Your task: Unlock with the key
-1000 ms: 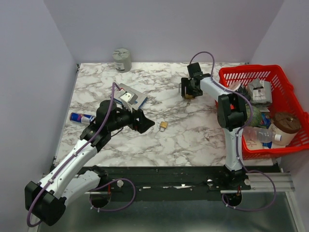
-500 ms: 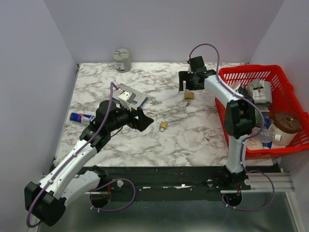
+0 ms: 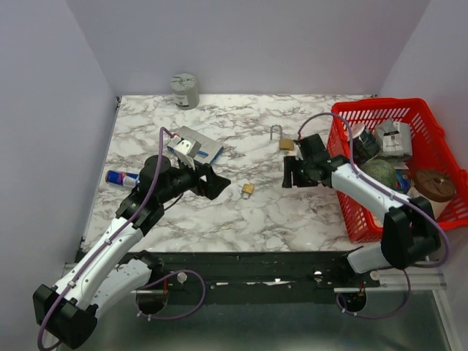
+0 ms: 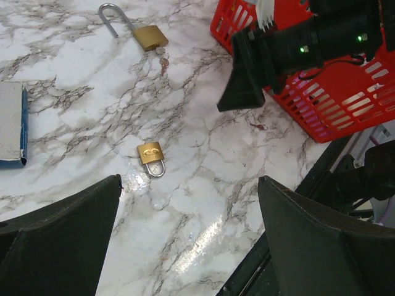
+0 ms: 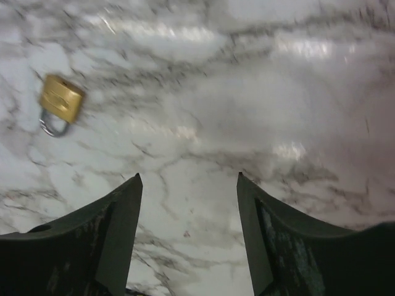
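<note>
Our left gripper point(image 3: 219, 183) and right gripper point(image 3: 287, 174) gape wide and empty on either side of the small padlock point(image 3: 248, 189), the right one drawing back from the big padlock. The key point(image 4: 162, 60) lies at the big padlock point(image 4: 150, 36), farther back.

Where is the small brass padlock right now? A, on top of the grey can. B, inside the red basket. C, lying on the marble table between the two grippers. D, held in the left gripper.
C: the small padlock lies on the table, apart from the open left gripper and the open right gripper.
</note>
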